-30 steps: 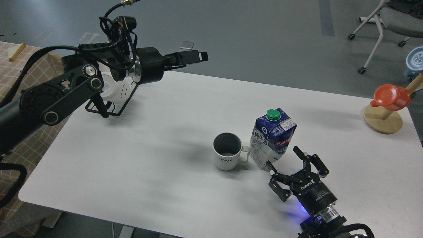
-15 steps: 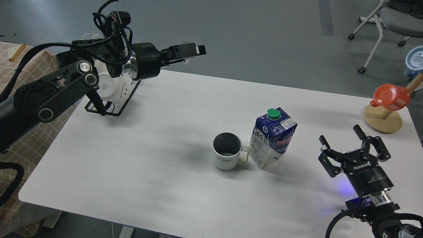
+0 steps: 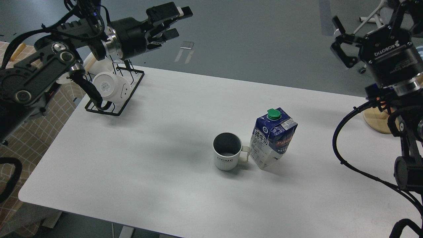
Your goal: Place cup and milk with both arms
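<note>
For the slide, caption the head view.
Cup and milk stand together on the table; both grippers raised, empty.

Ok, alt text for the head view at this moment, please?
A white HOME mug and a blue milk carton stand side by side on a white table, neither held. Both black arms are raised clear, the left gripper and right gripper with fingers apart and empty.

Clearances around the paired items at mid-worktop [image 3: 148,165].
The cup [image 3: 227,155] and milk [image 3: 272,137] stand just beside each other, the handle filling the gap between; bare worktop lies open left, front and right. A mug rack [image 3: 114,96] blocks the far-left corner.
</note>
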You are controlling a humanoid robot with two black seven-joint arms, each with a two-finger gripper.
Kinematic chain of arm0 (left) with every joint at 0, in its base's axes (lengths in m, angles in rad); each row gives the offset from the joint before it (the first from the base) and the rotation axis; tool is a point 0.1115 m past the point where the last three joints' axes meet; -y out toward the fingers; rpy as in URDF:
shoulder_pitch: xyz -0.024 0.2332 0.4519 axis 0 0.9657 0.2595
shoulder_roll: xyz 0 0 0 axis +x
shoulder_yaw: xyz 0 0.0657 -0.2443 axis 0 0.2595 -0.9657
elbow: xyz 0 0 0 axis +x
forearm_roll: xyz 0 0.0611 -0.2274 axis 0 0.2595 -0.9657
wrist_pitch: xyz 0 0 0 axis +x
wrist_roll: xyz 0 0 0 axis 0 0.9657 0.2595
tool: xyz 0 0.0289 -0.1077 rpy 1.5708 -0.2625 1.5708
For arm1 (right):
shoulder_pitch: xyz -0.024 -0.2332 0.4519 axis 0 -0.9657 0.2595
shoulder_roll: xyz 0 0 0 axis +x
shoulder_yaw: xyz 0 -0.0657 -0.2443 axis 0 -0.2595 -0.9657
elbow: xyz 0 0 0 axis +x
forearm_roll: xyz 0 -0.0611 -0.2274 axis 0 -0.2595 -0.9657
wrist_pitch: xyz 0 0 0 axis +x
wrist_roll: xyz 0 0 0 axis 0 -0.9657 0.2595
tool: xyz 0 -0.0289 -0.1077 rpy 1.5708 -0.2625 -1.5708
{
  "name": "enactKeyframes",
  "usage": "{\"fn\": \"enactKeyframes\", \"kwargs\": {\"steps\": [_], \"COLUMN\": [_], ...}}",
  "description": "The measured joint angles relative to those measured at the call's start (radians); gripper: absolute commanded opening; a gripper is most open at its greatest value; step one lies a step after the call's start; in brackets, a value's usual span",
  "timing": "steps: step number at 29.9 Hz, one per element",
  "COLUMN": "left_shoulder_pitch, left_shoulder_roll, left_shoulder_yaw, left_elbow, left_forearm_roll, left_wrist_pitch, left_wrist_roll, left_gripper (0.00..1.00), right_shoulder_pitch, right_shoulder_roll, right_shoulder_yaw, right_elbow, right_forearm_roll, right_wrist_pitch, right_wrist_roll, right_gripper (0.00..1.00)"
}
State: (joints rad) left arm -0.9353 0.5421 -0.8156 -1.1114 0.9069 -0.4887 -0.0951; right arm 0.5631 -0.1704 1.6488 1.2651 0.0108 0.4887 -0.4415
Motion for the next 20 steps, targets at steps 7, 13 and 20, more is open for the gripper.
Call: {"fn": "enactKeyframes", "kwargs": {"steps": [7, 13, 20], "left_shoulder_pitch": [0.063, 0.052, -0.029], "left_shoulder_roll": [-0.139, -0.263, -0.276], "left_shoulder_yaw": [-0.239, -0.41, -0.425], "left_elbow": [0.081, 0.245, 0.371], "left_forearm_roll": [-0.402, -0.455, -0.516], "left_wrist_pitch": [0.0, 0.055, 0.08], "left_wrist_roll": [-0.018, -0.021, -0.023], "left_gripper": [0.98, 0.98, 0.98], "right_shoulder_pitch": [0.279, 0.51, 0.615], "right_shoulder_roll": [0.001, 0.011, 0.019], "right_shoulder_yaw": [-0.022, -0.125, -0.182], "right_elbow": [-0.114, -0.38, -0.463], "right_forearm_roll": [-0.171, -0.181, -0.183], "right_wrist_pitch": [0.0, 0.0, 0.0], "right_wrist_roll": [-0.008, 0.001, 0.006], "right_gripper": [1.0, 1.0, 1.0]}}
